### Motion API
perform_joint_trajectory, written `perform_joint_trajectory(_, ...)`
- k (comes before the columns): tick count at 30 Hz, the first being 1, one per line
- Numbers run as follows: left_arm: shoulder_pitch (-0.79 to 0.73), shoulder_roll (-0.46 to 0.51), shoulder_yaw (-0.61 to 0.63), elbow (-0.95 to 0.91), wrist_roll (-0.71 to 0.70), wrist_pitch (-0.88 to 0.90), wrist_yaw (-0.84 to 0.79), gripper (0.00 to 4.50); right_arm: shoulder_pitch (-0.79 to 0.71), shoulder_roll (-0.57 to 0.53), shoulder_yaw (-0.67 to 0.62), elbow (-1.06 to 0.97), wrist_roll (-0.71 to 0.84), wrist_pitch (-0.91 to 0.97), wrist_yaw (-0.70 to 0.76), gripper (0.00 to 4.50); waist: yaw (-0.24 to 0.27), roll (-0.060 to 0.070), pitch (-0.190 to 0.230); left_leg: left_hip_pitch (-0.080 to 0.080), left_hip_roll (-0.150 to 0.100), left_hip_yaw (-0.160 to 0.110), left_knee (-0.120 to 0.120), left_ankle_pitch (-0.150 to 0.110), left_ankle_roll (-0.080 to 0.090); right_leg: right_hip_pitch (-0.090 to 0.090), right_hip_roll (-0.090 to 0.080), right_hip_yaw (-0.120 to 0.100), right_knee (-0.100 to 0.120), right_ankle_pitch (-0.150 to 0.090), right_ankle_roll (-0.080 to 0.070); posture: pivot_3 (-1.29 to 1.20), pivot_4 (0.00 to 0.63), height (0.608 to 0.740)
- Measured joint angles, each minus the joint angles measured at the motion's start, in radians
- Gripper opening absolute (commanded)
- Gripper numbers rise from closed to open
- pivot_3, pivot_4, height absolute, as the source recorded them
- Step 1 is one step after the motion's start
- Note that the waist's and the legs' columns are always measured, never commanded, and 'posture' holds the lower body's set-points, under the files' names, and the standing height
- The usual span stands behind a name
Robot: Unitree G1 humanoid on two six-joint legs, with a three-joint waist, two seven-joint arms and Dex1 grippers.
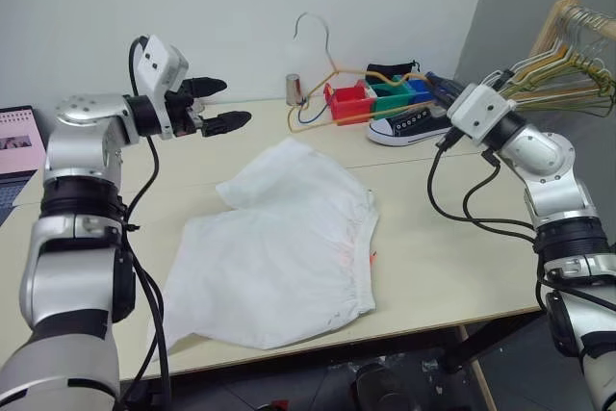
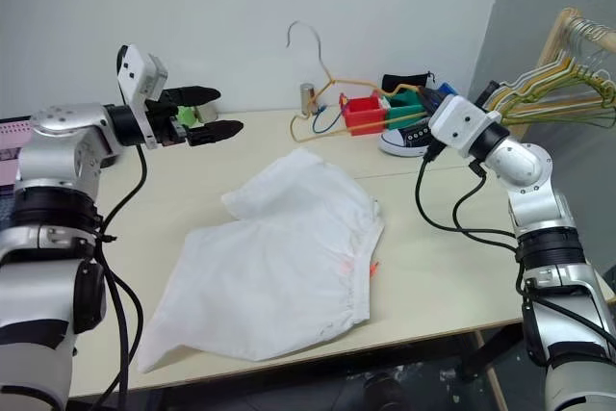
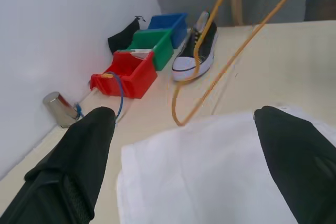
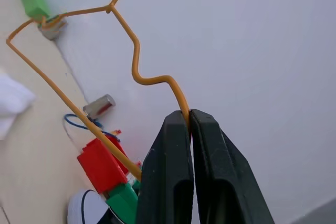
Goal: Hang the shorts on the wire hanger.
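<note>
Your right gripper pinches the yellowish wire hanger raised above the table's far edge, your left gripper gapes wide and empty, and the white shorts lie rumpled on the table.

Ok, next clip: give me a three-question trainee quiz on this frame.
1. True or false: the right gripper is shut on the wire hanger.
2. The shorts lie: A) flat on the table, B) draped on the hanger, C) in the left gripper.
3. Fill in: the left gripper is ____.

Key: 1 true; 2 A; 3 open.
</note>
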Motion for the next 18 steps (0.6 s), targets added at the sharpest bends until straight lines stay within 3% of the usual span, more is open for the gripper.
perform_joint_trajectory(7, -0.047, -0.008, -0.083, 0.100, 0.093, -0.129, -0.144, 4.50, 0.000, 0.006, 0.021, -0.002, -0.002, -0.140, 0.005, 0.01, -0.015, 0.000, 0.000, 0.001, 0.000, -0.001, 0.000, 0.000, 0.000, 0.000, 0.000, 0.000, 0.002, 0.000, 0.000, -0.31, 0.000, 0.740)
perform_joint_trajectory(18, -0.068, -0.065, -0.114, 0.198, 0.170, -0.256, -0.172, 4.50, 0.002, 0.016, 0.023, -0.108, -0.001, -0.188, 0.015, 0.01, -0.022, 0.000, 0.000, 0.002, 0.000, -0.001, 0.000, 0.000, 0.000, -0.001, 0.000, 0.001, 0.007, 0.000, 0.000, -0.33, 0.004, 0.740)
